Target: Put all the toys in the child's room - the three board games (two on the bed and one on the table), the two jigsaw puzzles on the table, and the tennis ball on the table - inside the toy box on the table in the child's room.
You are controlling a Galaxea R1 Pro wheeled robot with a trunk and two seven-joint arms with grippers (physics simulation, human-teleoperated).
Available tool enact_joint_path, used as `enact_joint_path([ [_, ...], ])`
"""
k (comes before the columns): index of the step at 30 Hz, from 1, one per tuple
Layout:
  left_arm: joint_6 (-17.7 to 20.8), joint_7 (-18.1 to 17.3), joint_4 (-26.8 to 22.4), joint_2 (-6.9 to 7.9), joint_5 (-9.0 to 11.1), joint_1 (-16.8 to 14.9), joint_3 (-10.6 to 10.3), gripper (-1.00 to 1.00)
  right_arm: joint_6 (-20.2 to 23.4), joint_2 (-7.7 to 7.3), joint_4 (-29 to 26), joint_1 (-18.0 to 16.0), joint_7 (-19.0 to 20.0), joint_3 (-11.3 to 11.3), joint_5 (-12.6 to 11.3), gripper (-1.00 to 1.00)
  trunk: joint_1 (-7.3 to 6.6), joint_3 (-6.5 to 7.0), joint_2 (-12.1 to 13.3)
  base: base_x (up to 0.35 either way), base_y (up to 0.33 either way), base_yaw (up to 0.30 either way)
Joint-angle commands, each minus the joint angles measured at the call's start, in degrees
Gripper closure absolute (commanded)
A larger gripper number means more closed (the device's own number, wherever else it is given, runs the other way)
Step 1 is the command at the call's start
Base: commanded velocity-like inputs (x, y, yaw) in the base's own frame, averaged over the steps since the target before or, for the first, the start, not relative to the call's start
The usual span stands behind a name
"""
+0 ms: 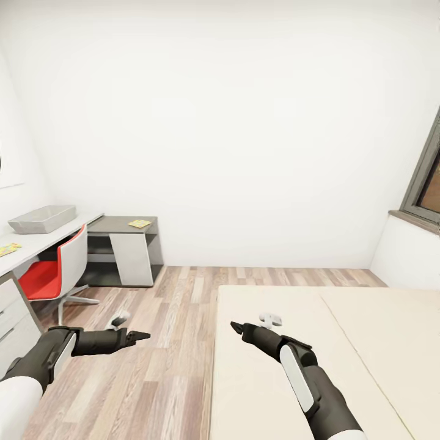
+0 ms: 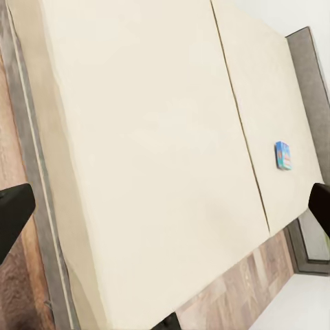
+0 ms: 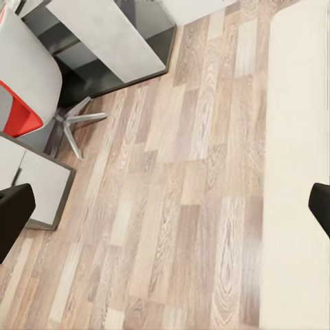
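A red chair (image 1: 52, 269) stands on the wood floor (image 1: 165, 318) between the robot and the table (image 1: 43, 239), where the toy box (image 1: 41, 219) sits, contents hidden. A puzzle (image 1: 140, 223) lies on the lower unit (image 1: 122, 225). Both the left gripper (image 2: 165, 206) and right gripper (image 3: 165, 206) are spread empty, and a small blue game (image 2: 283, 155) lies on the bed (image 2: 151, 137), well beyond the left gripper.

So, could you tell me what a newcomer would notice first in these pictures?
Probably the wide beige bed in the foreground at right, and the red chair at the white table on the left. The grey toy box sits on that table, and a small blue board game lies on the mattress.
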Motion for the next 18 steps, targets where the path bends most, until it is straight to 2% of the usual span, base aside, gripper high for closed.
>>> enact_joint_path([
  [1, 0.51, -0.27, -0.02, -0.02, -0.19, -0.02, 0.21, -1.0, 0.24, 0.02, -0.02, -0.02, 0.1, -0.05, -0.05, -1.0, 0.03, -0.03, -0.06, 0.0, -0.224, 0.0],
  [18, 0.51, -0.27, -0.02, -0.02, -0.19, -0.02, 0.21, -1.0, 0.24, 0.02, -0.02, 0.0, 0.1, -0.05, -0.07, -1.0, 0.03, -0.03, -0.06, 0.0, -0.224, 0.0],
])
